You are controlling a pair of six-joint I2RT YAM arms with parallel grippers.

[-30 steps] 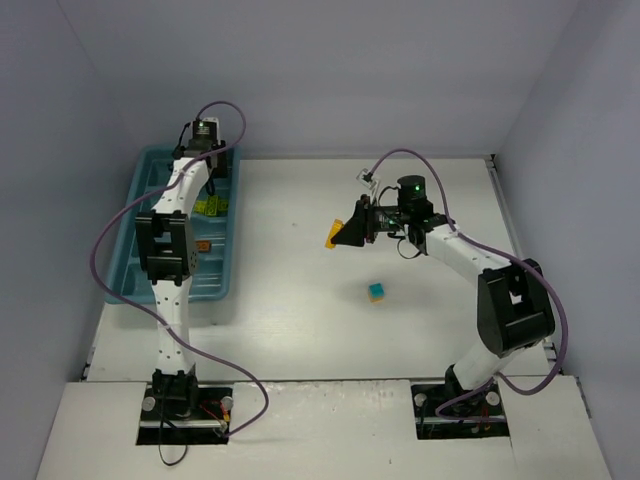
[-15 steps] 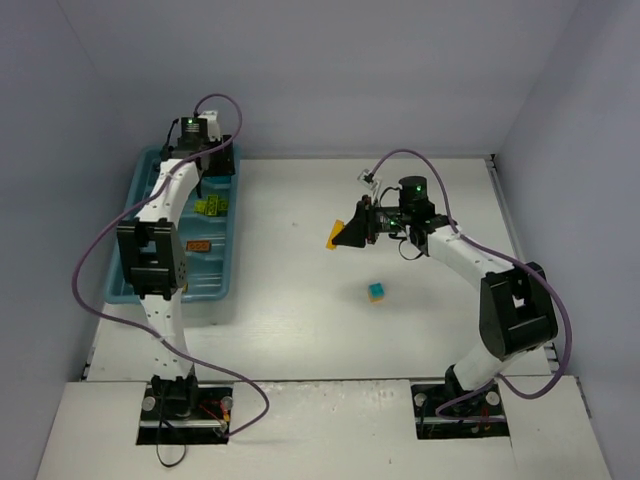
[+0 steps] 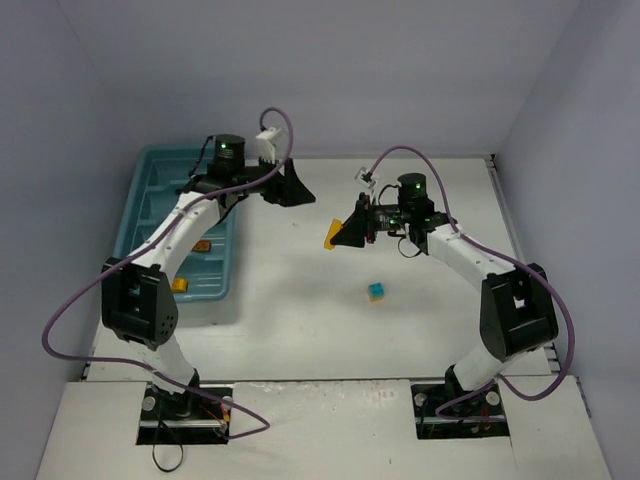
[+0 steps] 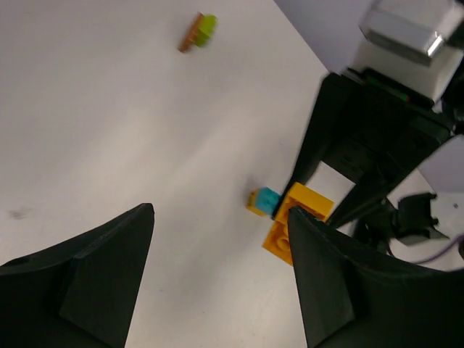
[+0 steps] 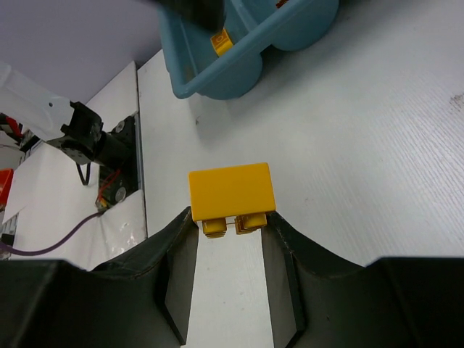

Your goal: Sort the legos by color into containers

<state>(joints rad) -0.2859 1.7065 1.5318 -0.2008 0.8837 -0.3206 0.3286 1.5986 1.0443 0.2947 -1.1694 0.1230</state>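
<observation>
My right gripper (image 3: 347,232) is shut on an orange-yellow brick (image 3: 333,236) and holds it above the middle of the table; the right wrist view shows the brick (image 5: 231,190) pinched between the fingers (image 5: 177,275). My left gripper (image 3: 291,186) is open and empty over the table, right of the teal tray (image 3: 150,185). In the left wrist view its fingers (image 4: 94,283) stand wide apart, with the held orange brick (image 4: 290,230) and a cyan brick (image 4: 264,199) ahead. The cyan brick (image 3: 376,291) lies on the table. An orange brick (image 3: 203,245) and a yellow brick (image 3: 180,285) lie in the tray.
A brown and lime green brick (image 4: 199,30) lies farther off on the table in the left wrist view. The tray's near end (image 5: 239,61) shows in the right wrist view with a yellow brick (image 5: 222,42) inside. Walls close in the table on three sides.
My left arm has swung out of the tray to the right, over the table towards the right gripper. The right gripper has held still with its brick.
</observation>
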